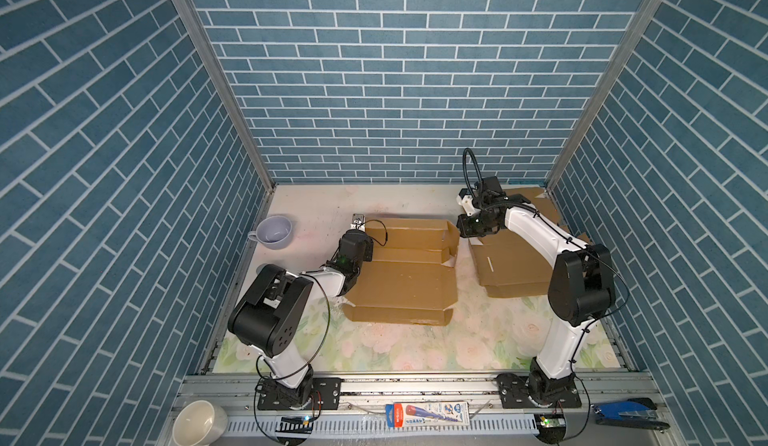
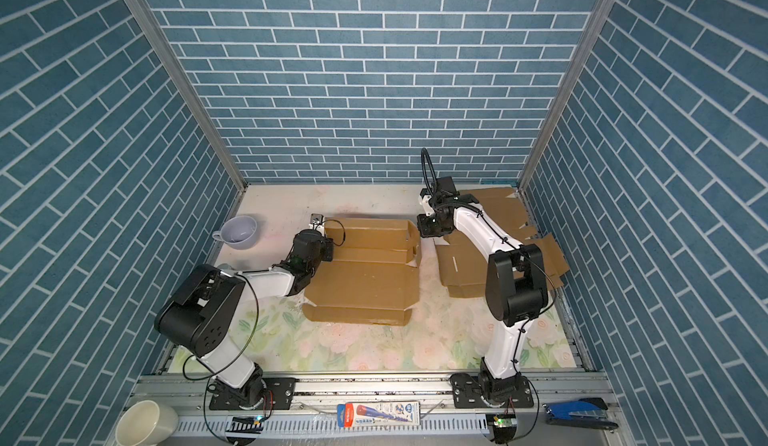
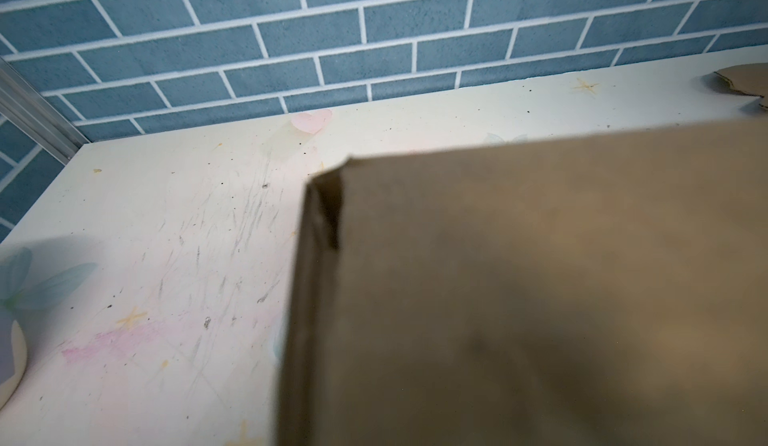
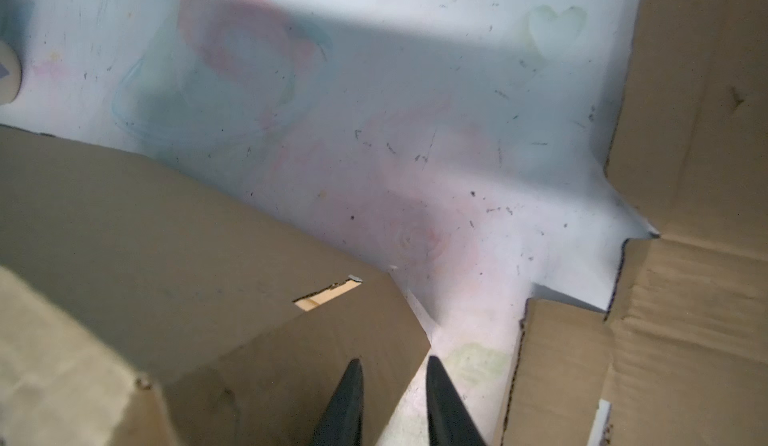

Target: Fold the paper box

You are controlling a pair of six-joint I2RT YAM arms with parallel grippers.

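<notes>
The paper box (image 1: 401, 273) lies mid-way across the table (image 1: 316, 211), far wall raised; the left claw (image 1: 361, 232), pressed together, sits at that wall's left end, seemingly propping it; the right claw (image 4: 393, 361), partly open, straddles the right end flap's edge, probably to fold it.

A half-folded brown cardboard box (image 2: 365, 282) lies mid-desk (image 2: 374, 348), its far panel raised. The left tool (image 2: 323, 232) meets that panel's left end and the right tool (image 2: 424, 234) its right end. A second flat cardboard sheet (image 2: 465, 273) lies under the right arm. A lilac cup (image 2: 241, 232) stands left.
</notes>
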